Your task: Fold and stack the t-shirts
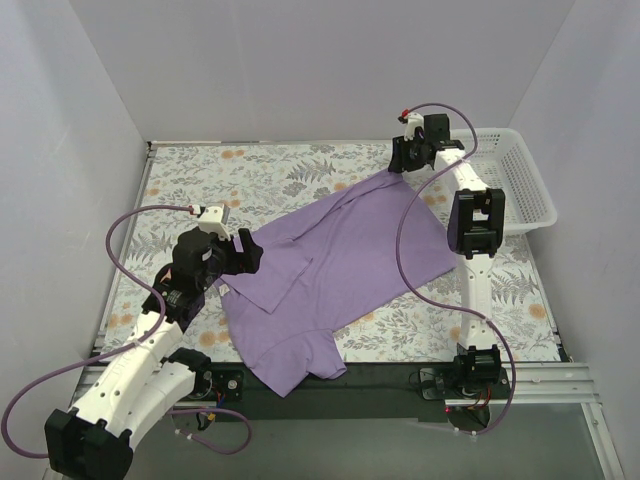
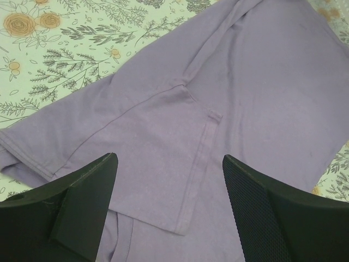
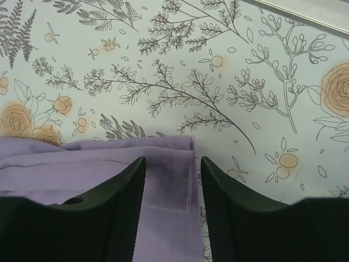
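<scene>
One lavender t-shirt (image 1: pixel 350 260) lies spread diagonally across the floral table (image 1: pixel 250 170), with a sleeve folded over its left side and its lower part hanging over the near edge. My left gripper (image 1: pixel 245 252) hovers open over that folded sleeve; in the left wrist view its fingers (image 2: pixel 87 202) stand wide apart above the t-shirt (image 2: pixel 245 82) and the sleeve's hem corner. My right gripper (image 1: pixel 400 160) is down at the shirt's far corner. In the right wrist view the right gripper (image 3: pixel 173 161) is open, straddling the doubled corner of the t-shirt (image 3: pixel 82 164) without pinching it.
A white mesh basket (image 1: pixel 520 190) stands at the far right, beside the right arm. White walls close in the table on the left, back and right. Purple cables loop off both arms.
</scene>
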### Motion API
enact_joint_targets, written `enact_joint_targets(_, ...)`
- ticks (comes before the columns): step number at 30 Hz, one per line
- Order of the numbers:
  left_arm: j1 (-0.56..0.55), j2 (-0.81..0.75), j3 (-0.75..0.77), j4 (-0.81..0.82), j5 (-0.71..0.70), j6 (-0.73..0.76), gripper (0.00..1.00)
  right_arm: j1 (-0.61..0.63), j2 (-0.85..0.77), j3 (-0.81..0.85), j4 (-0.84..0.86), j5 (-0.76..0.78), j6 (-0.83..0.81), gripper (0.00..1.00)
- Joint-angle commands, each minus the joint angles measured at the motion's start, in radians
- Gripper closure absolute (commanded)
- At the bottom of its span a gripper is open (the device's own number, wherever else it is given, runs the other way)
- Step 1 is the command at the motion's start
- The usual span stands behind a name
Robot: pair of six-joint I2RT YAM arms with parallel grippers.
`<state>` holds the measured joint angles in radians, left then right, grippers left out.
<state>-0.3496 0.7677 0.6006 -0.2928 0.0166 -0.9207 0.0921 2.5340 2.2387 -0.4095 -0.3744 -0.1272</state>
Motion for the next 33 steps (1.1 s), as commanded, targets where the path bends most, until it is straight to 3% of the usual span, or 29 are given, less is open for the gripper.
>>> enact_joint_targets(1, 0.004, -0.001, 0.005, -0.006, 0.009, -0.001, 0.23, 0.005, 0.008, 0.053, 0.031, -0.023, 0.015, 0.50)
enact_joint_targets(6, 0.003, -0.005, 0.004, -0.008, 0.000, -0.004, 0.23, 0.004, -0.003, 0.042, 0.034, -0.038, 0.005, 0.79)
enact_joint_targets(11, 0.003, -0.004, 0.004, -0.008, 0.002, -0.004, 0.23, 0.001, -0.059, -0.025, 0.055, -0.034, -0.023, 0.92)
enact_joint_targets(24, 0.004, -0.004, 0.004, -0.009, 0.008, -0.001, 0.23, -0.025, -0.239, -0.289, 0.147, -0.075, -0.104, 0.94)
enact_joint_targets(33, 0.003, -0.001, 0.007, -0.009, 0.013, -0.001, 0.23, -0.031, -0.293, -0.384, 0.147, 0.004, -0.181, 0.89)
